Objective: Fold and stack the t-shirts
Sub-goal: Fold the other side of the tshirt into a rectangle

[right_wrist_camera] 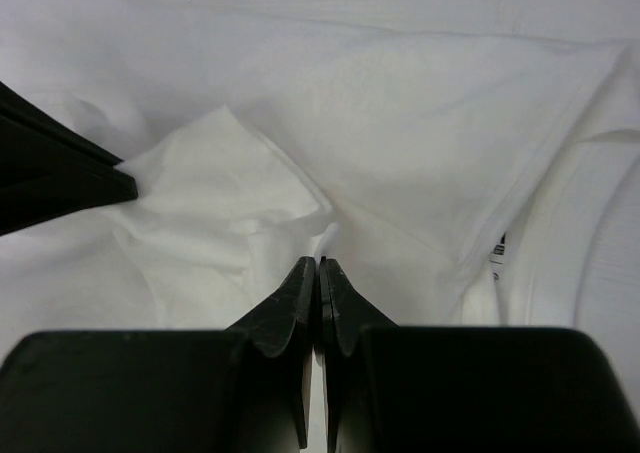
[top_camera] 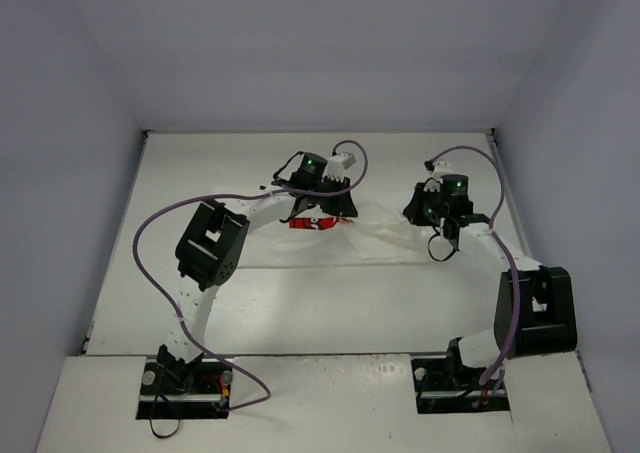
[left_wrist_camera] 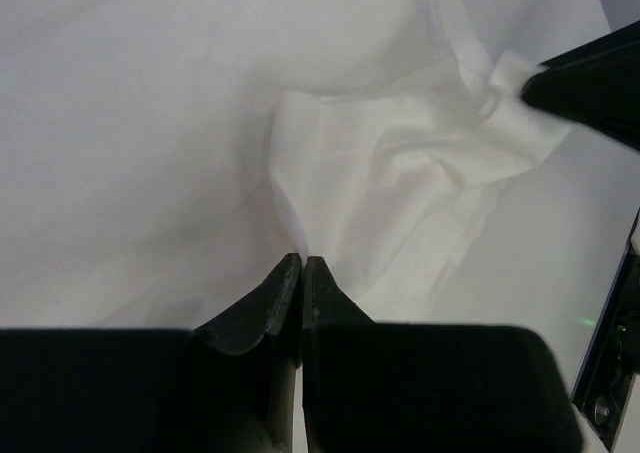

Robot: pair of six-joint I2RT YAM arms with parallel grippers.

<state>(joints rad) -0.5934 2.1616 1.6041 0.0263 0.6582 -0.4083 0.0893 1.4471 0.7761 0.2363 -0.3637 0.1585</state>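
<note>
The white t-shirt (top_camera: 385, 241) lies bunched across the middle of the table, and part of its red chest print (top_camera: 312, 222) shows beside the left arm. My left gripper (top_camera: 346, 213) is shut on a fold of the white cloth (left_wrist_camera: 400, 173), seen at its tips (left_wrist_camera: 302, 261). My right gripper (top_camera: 409, 216) faces it from the right and is shut on another fold (right_wrist_camera: 420, 103), seen at its tips (right_wrist_camera: 318, 263). Crumpled cloth hangs between the two grippers. Each wrist view shows the other gripper's black finger at its edge.
The white table (top_camera: 200, 173) is walled at the back and on both sides. The left arm's purple cable (top_camera: 150, 235) loops out to the left. The shirt's collar and small label (right_wrist_camera: 497, 248) lie at the right of the right wrist view.
</note>
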